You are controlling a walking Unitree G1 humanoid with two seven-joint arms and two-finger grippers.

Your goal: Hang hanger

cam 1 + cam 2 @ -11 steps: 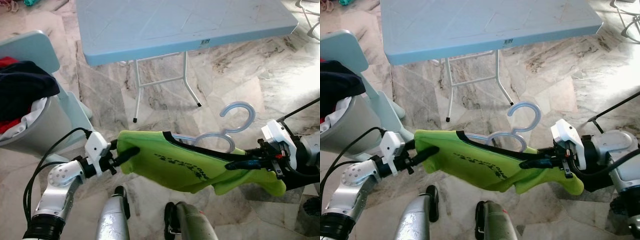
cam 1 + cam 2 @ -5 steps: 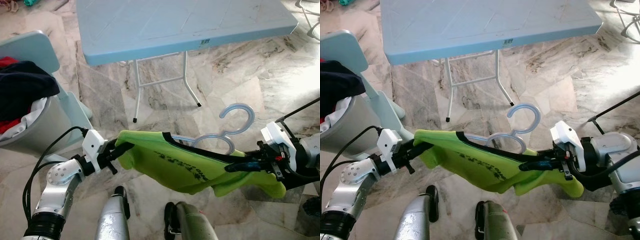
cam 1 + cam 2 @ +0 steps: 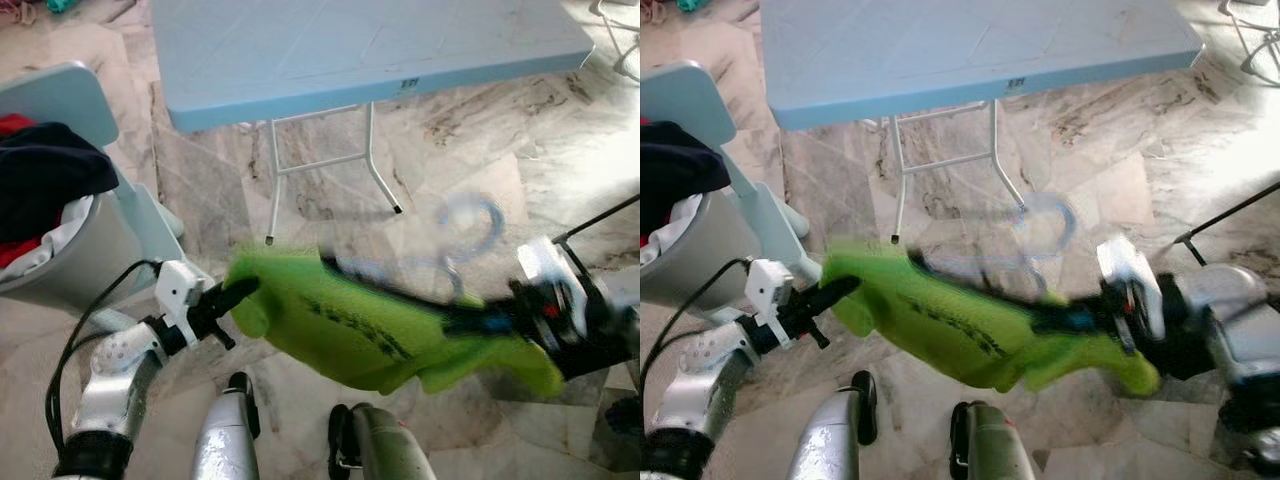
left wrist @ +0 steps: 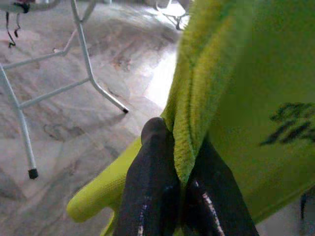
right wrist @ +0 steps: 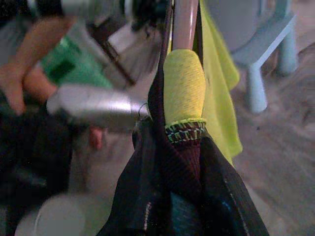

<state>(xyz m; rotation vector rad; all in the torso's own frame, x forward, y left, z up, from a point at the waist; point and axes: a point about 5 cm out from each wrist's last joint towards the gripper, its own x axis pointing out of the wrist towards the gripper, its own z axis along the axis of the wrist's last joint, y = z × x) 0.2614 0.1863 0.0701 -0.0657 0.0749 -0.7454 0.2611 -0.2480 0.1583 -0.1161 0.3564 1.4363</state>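
- The floor is polished marble in grey and cream veins, with strong glare beyond the right claw.
- A pale blue folding table on white metal legs stands well beyond both claws; a small dark label sits on its near edge, too small to read.
- Beside and beyond the left claw is a grey laundry basket heaped with dark, red and white clothes, resting against a light blue chair.
- The green shirt stretches between the two claws, its pale blue hanger threaded through it with the hook rising just beyond the right claw.
- The left claw is pinched on the shirt's folded hem; the left wrist view shows both black fingers pressed onto the cloth.
- The right claw is closed on the other end, over the yellow-green hem and the hanger's bar in the right wrist view.
- Compared with half a second ago, the shirt, hanger and right arm are smeared by motion blur; the left claw has barely moved, and the hanger hook has moved up a little.
- Dark lettering runs across the shirt, blurred beyond reading.
- In the right wrist view a person's hand and a green shape show blurred, past the claw.
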